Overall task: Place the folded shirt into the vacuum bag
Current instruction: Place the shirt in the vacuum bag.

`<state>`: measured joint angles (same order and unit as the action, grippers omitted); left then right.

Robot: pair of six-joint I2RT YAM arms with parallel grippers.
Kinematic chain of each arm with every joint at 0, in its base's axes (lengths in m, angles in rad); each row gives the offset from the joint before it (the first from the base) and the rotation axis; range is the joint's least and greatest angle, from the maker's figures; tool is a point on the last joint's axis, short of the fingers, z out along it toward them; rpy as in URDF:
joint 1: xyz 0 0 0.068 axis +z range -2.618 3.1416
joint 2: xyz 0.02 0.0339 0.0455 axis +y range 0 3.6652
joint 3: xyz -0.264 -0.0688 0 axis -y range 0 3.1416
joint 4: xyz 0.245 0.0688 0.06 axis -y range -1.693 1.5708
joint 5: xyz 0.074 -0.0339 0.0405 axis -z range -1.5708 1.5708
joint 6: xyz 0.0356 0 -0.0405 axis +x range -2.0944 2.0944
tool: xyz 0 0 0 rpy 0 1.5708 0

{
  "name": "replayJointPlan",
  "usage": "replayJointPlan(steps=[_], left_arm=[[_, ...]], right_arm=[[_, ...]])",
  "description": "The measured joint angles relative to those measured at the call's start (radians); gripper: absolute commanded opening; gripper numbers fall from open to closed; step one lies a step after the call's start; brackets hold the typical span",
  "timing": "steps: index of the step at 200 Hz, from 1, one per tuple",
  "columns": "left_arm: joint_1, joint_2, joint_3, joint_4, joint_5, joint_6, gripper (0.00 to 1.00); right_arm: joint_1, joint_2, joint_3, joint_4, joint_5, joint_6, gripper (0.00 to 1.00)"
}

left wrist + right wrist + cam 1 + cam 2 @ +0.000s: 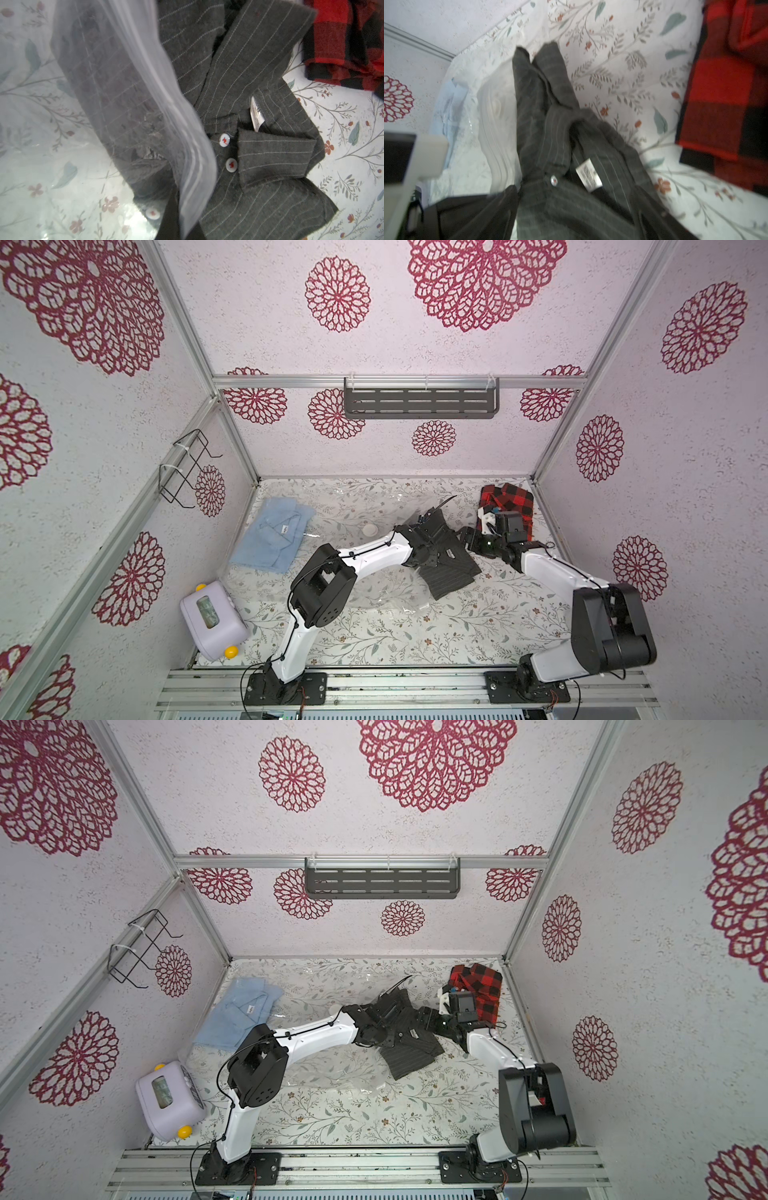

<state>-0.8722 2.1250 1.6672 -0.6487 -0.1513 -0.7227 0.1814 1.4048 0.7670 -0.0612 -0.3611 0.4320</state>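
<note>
The folded shirt (451, 568) (411, 1056) is dark grey with pinstripes and lies at mid-table. Its lower half is under the clear plastic of the vacuum bag (374, 593); the collar end (259, 145) is outside. The bag's white valve (369, 529) faces up. My left gripper (430, 517) (187, 232) is shut on the bag's zip strip (166, 104) and holds that edge raised over the shirt. My right gripper (465, 537) (571, 224) stands open at the collar end, with grey cloth (550, 124) lying between its fingers.
A red and black plaid shirt (509, 506) (726, 93) lies at the back right, beside my right wrist. A light blue shirt (276, 531) lies at the left, seemingly under the bag's plastic. A lilac box (212, 620) sits front left. A grey shelf (420, 400) hangs on the back wall.
</note>
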Motion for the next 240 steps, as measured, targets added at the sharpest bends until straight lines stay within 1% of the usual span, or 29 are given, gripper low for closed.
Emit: replayJointPlan(steps=[19,30,40,58,77,103,135,168,186,206,240], left_arm=[[0.000,-0.008,0.000,-0.001,-0.004,0.000,0.00],[0.000,-0.020,-0.002,0.000,-0.005,-0.001,0.00],[0.000,-0.034,-0.005,0.002,-0.005,-0.004,0.00],[0.000,-0.057,-0.012,0.006,-0.004,-0.008,0.00],[0.000,-0.071,-0.018,0.010,-0.004,-0.012,0.00],[0.000,-0.073,-0.029,0.018,0.000,-0.015,0.00],[0.000,-0.073,-0.031,0.019,0.003,-0.016,0.00],[0.000,-0.073,-0.031,0.021,0.004,-0.023,0.00],[-0.001,-0.073,-0.031,0.021,0.004,-0.026,0.00],[-0.002,-0.073,-0.031,0.023,0.005,-0.029,0.00],[-0.007,-0.073,-0.031,0.025,0.004,-0.031,0.00]], right_arm=[[0.005,-0.109,-0.119,-0.022,-0.029,0.013,0.83],[0.013,-0.164,-0.175,-0.026,-0.044,0.036,0.84],[0.021,-0.215,-0.225,-0.018,-0.056,0.075,0.86],[0.047,-0.299,-0.321,0.014,-0.069,0.153,0.83],[0.071,-0.339,-0.383,0.041,-0.068,0.233,0.83],[0.103,-0.328,-0.422,0.095,-0.055,0.333,0.83],[0.156,-0.291,-0.427,0.156,-0.019,0.438,0.81],[0.189,-0.274,-0.440,0.192,0.036,0.536,0.76],[0.207,-0.272,-0.450,0.198,0.079,0.588,0.68],[0.230,-0.258,-0.458,0.205,0.133,0.646,0.65],[0.257,-0.177,-0.456,0.327,0.190,0.724,0.59]])
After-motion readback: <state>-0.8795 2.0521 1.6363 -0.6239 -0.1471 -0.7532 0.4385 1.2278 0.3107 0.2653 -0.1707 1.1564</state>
